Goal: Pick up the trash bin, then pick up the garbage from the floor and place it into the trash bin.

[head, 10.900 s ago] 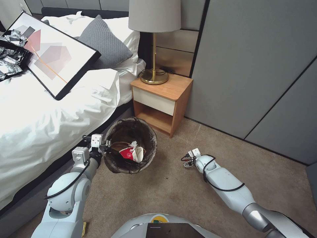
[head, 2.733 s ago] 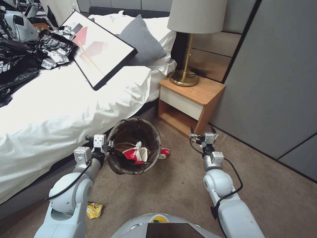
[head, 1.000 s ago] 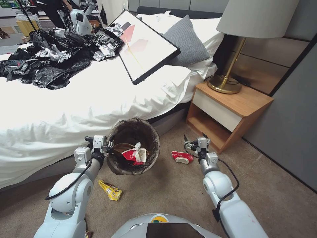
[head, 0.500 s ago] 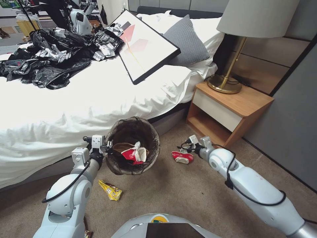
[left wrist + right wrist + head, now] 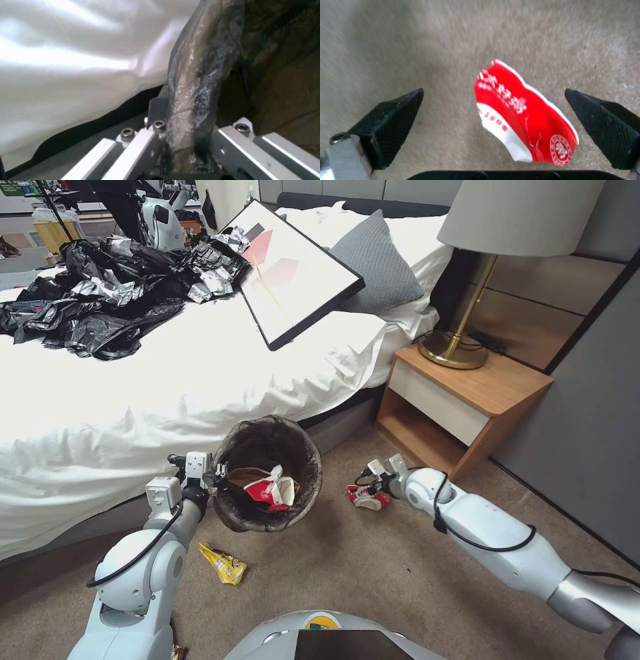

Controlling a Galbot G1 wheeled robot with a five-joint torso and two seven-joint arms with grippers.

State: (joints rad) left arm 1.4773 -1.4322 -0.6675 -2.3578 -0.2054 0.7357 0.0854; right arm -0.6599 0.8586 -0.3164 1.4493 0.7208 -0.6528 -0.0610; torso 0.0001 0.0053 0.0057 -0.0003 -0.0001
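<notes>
Head view, right pincer [image 5: 365, 488] spread over crushed cup [image 5: 367, 498], nightstand [image 5: 460, 410] near, left pincer [image 5: 215, 474] clamping trash bin [image 5: 268, 473] rim.

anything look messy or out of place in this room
Yes. A framed picture lies tilted on the bed beside a heap of black plastic sheeting. On the carpet, a crushed red-and-white cup sits between the open right gripper fingers, and a yellow wrapper lies loose.

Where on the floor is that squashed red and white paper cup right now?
In the head view the crushed cup lies on the carpet between the trash bin and the nightstand, to the robot's right. The open right gripper straddles it.
</notes>
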